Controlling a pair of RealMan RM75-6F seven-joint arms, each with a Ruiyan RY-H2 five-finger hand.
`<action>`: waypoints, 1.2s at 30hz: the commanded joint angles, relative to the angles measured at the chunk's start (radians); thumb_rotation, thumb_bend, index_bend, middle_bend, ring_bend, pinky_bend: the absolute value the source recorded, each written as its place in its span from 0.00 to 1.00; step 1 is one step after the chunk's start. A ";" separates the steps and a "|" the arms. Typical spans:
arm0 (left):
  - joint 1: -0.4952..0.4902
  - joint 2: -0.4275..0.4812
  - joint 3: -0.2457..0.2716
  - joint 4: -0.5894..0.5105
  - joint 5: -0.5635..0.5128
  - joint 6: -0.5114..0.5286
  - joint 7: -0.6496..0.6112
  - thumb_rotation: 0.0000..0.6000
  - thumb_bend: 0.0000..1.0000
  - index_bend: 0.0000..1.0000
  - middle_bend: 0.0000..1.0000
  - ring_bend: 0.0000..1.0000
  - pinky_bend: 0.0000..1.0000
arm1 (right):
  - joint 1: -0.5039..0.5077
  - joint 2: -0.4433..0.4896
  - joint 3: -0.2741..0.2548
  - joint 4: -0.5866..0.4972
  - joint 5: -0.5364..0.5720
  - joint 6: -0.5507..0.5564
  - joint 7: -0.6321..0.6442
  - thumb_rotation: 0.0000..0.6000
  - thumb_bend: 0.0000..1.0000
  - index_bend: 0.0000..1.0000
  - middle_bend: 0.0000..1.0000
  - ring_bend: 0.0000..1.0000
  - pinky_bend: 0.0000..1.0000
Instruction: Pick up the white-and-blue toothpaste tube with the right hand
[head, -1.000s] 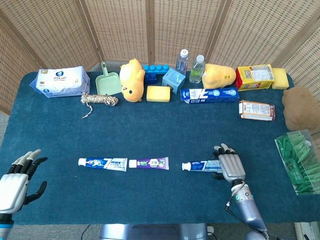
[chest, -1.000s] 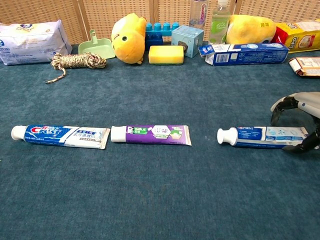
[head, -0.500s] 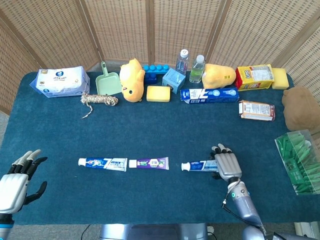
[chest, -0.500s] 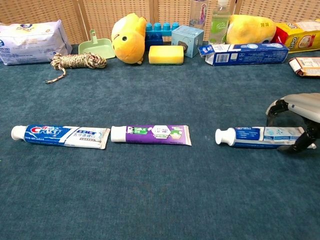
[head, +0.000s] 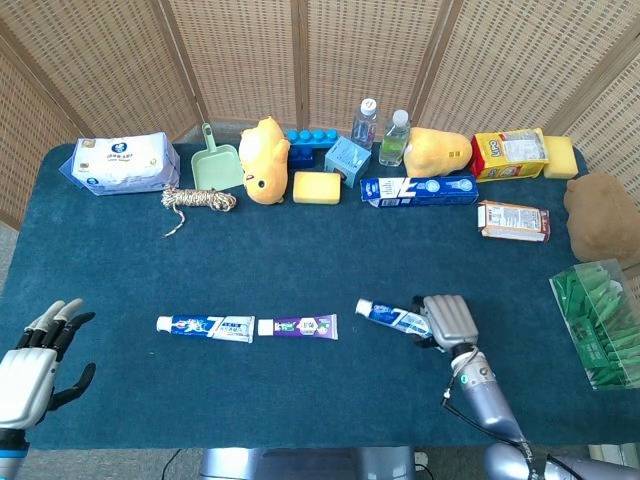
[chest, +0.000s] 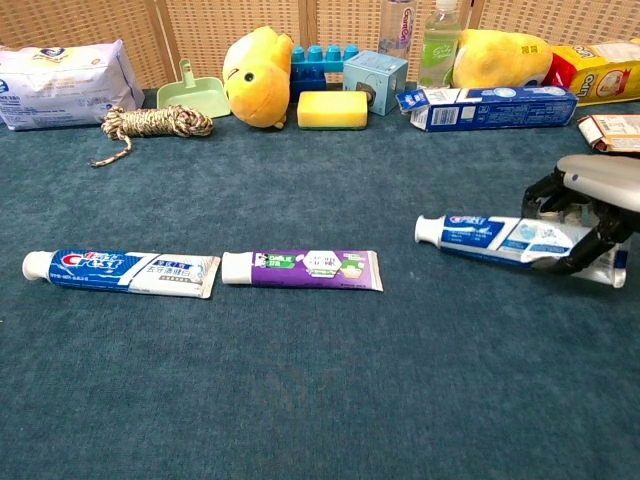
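The white-and-blue toothpaste tube (head: 392, 317) (chest: 490, 234) lies slanted right of the table's centre, cap pointing left and a little away from me. My right hand (head: 447, 320) (chest: 585, 215) grips its flat tail end, fingers curled over the top and the thumb beneath. The tube looks raised off the blue cloth, though its exact height is hard to judge. My left hand (head: 30, 365) hovers open at the near left corner, fingers spread and holding nothing; the chest view does not show it.
A blue Crest tube (head: 205, 327) and a purple tube (head: 298, 326) lie in a row left of the held one. A clear box of green pieces (head: 598, 322) stands at the right edge. Toys, bottles, a sponge and a toothpaste carton (head: 418, 189) line the back.
My right hand has closed on the tube's tail and moved left and away. The tube has swung from lying straight to slanted, its cap shifted left and farther from me.
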 joint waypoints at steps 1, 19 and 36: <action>-0.002 0.000 0.001 -0.010 0.005 -0.002 0.008 1.00 0.35 0.14 0.06 0.05 0.12 | -0.007 0.034 0.005 0.005 -0.055 -0.019 0.095 1.00 0.41 0.96 0.75 0.68 0.81; -0.031 0.001 -0.011 -0.069 0.033 -0.021 0.034 1.00 0.35 0.15 0.08 0.05 0.13 | -0.047 0.224 0.041 -0.051 -0.193 -0.211 0.694 1.00 0.41 0.98 0.86 0.81 0.90; -0.142 -0.042 -0.065 -0.092 -0.013 -0.152 0.119 1.00 0.35 0.19 0.12 0.11 0.21 | -0.066 0.292 0.021 -0.088 -0.355 -0.258 1.104 1.00 0.41 0.98 0.86 0.81 0.90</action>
